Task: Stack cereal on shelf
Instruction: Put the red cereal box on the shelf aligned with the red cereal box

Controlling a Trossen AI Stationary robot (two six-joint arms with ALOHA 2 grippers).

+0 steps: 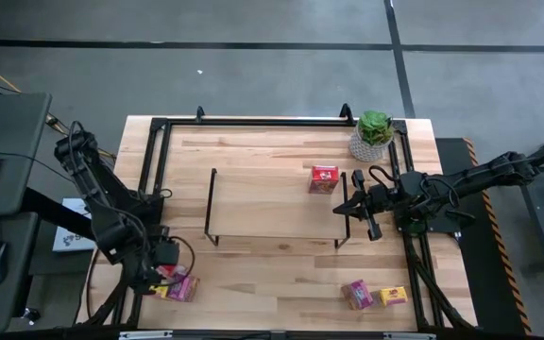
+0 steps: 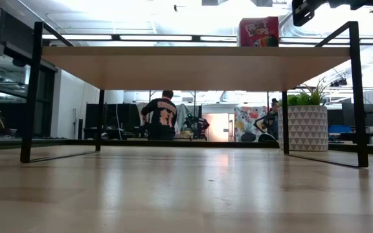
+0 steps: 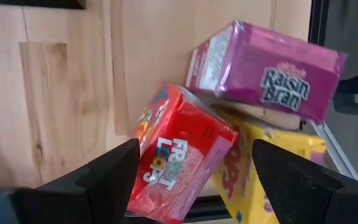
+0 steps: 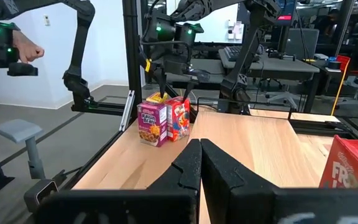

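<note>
I found the left claw (image 3: 191, 180) spread wide above the red cereal box (image 3: 182, 152) at the desk's (image 1: 272, 274) near-left corner. It leaned against magenta (image 3: 266, 78) and yellow (image 3: 260, 171) neighbours; closing risked toppling them. The right claw (image 4: 201, 163), pressed together, waited beside the shelf (image 1: 272, 203).

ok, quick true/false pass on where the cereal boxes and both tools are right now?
1. One red cardboard cereal box stands on the light-wood wire-legged shelf. True.
2. The left tool is shut on nothing. False: it's open above a second red box.
3. The right tool is shut. True.
4. The potted green plant sits on the shelf. False: it's on the tabletop beside it.
</note>
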